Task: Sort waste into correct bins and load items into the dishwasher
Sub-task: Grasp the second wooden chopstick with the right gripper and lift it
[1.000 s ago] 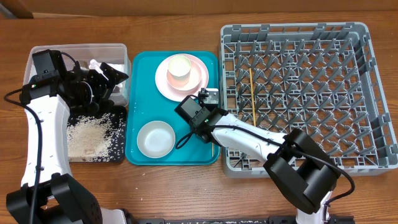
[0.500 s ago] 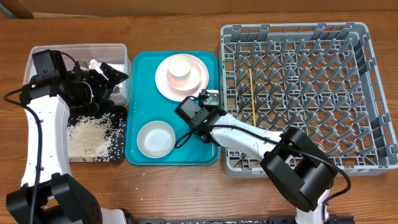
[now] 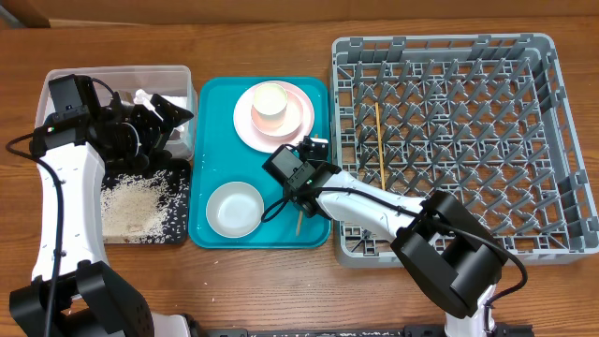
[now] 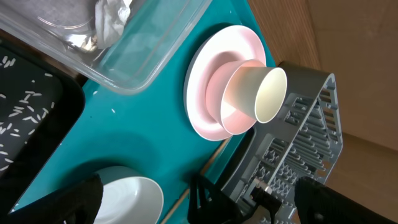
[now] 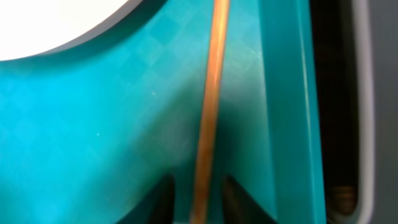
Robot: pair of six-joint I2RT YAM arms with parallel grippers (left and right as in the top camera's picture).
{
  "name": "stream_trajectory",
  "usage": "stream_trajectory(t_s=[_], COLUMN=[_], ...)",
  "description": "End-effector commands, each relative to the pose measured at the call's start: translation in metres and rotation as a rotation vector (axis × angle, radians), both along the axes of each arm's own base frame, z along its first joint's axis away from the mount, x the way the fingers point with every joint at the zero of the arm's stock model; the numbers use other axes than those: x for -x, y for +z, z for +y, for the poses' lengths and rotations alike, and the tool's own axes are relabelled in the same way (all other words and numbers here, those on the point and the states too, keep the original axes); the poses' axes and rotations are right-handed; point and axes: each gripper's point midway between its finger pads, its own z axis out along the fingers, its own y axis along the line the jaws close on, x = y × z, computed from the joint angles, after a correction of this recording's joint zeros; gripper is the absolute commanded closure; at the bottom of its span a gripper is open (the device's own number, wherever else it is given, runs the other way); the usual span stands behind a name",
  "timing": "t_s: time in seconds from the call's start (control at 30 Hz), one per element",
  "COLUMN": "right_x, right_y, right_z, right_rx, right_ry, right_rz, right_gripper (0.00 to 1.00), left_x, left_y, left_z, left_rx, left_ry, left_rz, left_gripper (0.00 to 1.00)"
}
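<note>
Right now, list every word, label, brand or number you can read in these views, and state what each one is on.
No text can be read in any view.
The teal tray, grey dish rack, pink plate, cream cup, clear tub and black tray show no print.
A pale patch on the right arm is too small to read.

Left hand [image 3: 173, 131] splayed wide (elbow bent) — right hand [image 5: 202, 198] low, tight on a chopstick [image 5: 211, 93].
</note>
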Motion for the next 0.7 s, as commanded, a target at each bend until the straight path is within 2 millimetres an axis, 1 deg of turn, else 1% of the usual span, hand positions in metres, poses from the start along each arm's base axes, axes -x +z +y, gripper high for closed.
stream_trajectory(t_s=[0.0, 0.13, 0.2, 0.3, 0.43, 0.57, 0.67], right_x=[0.0003, 0.0002, 0.0005, 0.0009, 0.0007, 0.0012, 0.0007], right_y=[-0.0043, -0.0042, -0.0043, -0.0046, -0.0044, -0.0047, -0.0045], right_z=[-0.002, -0.0019, -0.0022, -0.0027, -0.0025, -0.003, -0.0024], right_rx=[0.001, 0.0, 0.001, 0.004, 0.003, 0.005, 0.002], right_ry=[-0.007, -0.008, -0.008, -0.008, -0.008, -0.008, -0.008], right_rz=[0.01, 0.01, 0.011, 0.013, 0.012, 0.014, 0.012], right_gripper=[0.76, 0.78, 0.81, 0.84, 0.84, 0.9, 0.9], left_x=[-0.0029, -0.0029, -0.0029, -0.0029, -0.0029, -0.0029, -0.0029], left_y=[0.009, 0.009, 0.009, 0.009, 0.0089, 0.0089, 0.0089], left_z=[0.002, 0.002, 0.002, 0.002, 0.002, 0.002, 0.002], left_rx=[-0.019, -0.019, -0.019, -0.019, -0.02, -0.02, -0.02], left_ry=[-0.009, -0.009, -0.009, -0.009, -0.009, -0.009, -0.009], left_rz=[-0.033, -0.033, -0.033, -0.033, -0.033, -0.033, -0.033], left_gripper=[0.0, 0.0, 0.0, 0.0, 0.0, 0.0, 0.0])
